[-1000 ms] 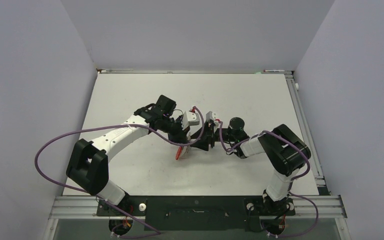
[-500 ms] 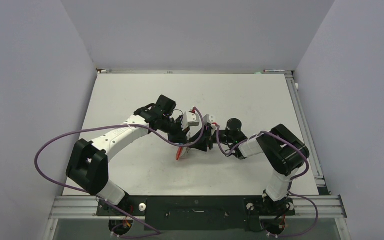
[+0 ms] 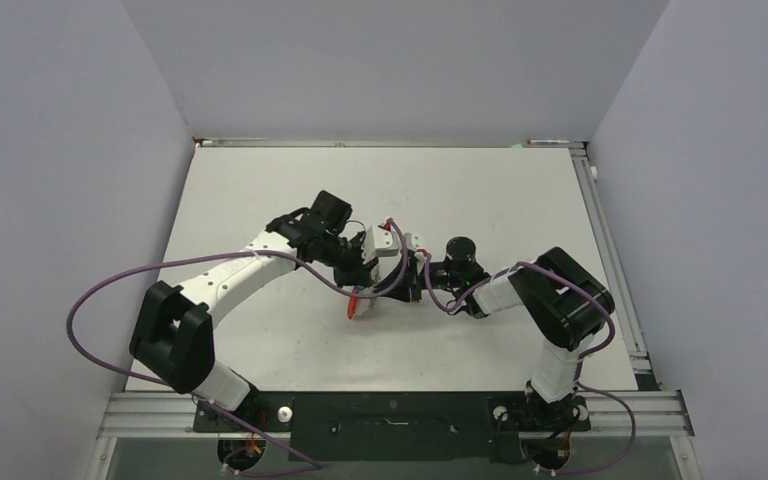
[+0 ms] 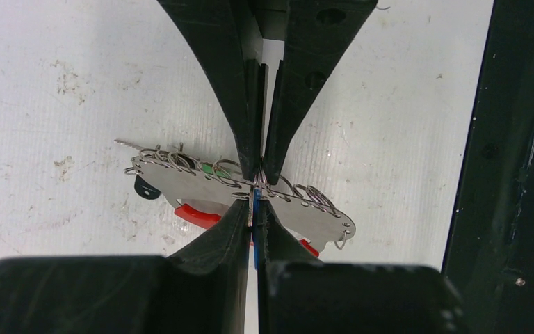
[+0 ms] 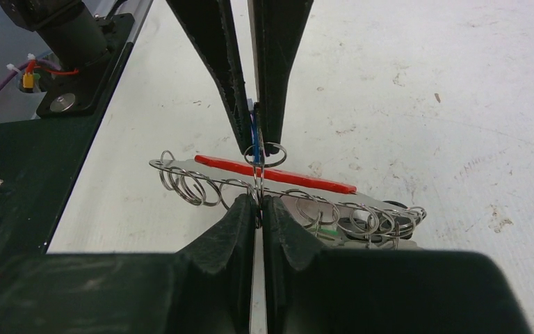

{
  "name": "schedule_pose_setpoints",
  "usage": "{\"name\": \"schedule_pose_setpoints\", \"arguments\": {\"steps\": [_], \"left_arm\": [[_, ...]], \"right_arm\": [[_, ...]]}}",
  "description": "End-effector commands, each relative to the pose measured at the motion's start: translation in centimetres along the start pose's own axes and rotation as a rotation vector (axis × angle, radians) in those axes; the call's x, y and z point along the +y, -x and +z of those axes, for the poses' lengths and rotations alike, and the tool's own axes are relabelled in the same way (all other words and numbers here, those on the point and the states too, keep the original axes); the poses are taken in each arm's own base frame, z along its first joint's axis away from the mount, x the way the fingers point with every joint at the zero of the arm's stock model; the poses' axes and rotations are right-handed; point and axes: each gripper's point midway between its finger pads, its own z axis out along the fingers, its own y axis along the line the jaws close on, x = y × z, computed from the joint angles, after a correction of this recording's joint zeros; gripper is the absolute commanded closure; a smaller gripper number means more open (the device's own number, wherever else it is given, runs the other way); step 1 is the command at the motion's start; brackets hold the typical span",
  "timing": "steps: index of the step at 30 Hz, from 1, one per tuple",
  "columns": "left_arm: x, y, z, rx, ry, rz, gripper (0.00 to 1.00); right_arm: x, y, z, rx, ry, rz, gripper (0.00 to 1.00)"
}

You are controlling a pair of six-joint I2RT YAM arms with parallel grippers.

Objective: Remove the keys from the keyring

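Observation:
The keyring (image 4: 195, 184) is a flat grey metal piece with a bright red arc (image 4: 196, 215) under it, held just above the white table. Several wire split rings (image 5: 184, 182) stand along its edge. My left gripper (image 4: 254, 206) is shut on the blue-headed key (image 5: 253, 136), a thin blue sliver between its pads. Facing it, my right gripper (image 5: 259, 203) is shut on the keyring at a small ring. A green-headed key (image 4: 213, 168) shows behind the rings. In the top view both grippers meet mid-table over the red arc (image 3: 357, 304); the other keys are too small to pick out.
Pale walls enclose the white table (image 3: 290, 180) on three sides. The black base frame (image 3: 390, 425) runs along the near edge and shows as a dark bar (image 4: 521, 174) in the left wrist view. Purple cables (image 3: 110, 290) loop beside the left arm.
My right gripper has moved slightly left and closed on the keyring. The left gripper has kept its grip; the keyring has shifted slightly left.

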Motion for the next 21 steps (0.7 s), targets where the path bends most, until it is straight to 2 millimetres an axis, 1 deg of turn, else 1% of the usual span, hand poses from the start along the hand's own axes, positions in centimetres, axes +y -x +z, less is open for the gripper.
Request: {"name": "schedule_pose_setpoints", "arguments": {"steps": [1,5,11,17,21], "left_arm": [[-0.6,2.1,-1.4,-0.046,0.022,0.105,1.00],[-0.4,1.8,-1.4,-0.028,0.042,0.141,1.00],[-1.0,1.3,-0.9,0.011,0.053,0.231,1.00],[-1.1,1.9,-0.5,0.015,0.075,0.284,1.00],[-1.1,2.4,0.2,0.018,0.083,0.309,1.00]], "right_arm": [[-0.2,1.8,0.6,-0.046,0.023,-0.089,0.95],[0.2,1.9,0.4,-0.045,0.030,-0.104,0.95],[-0.1,1.6,0.5,-0.010,0.026,-0.108,0.95],[0.3,1.6,0.6,0.006,0.048,-0.111,0.95],[0.6,2.1,0.6,0.001,0.059,-0.105,0.95]]}}
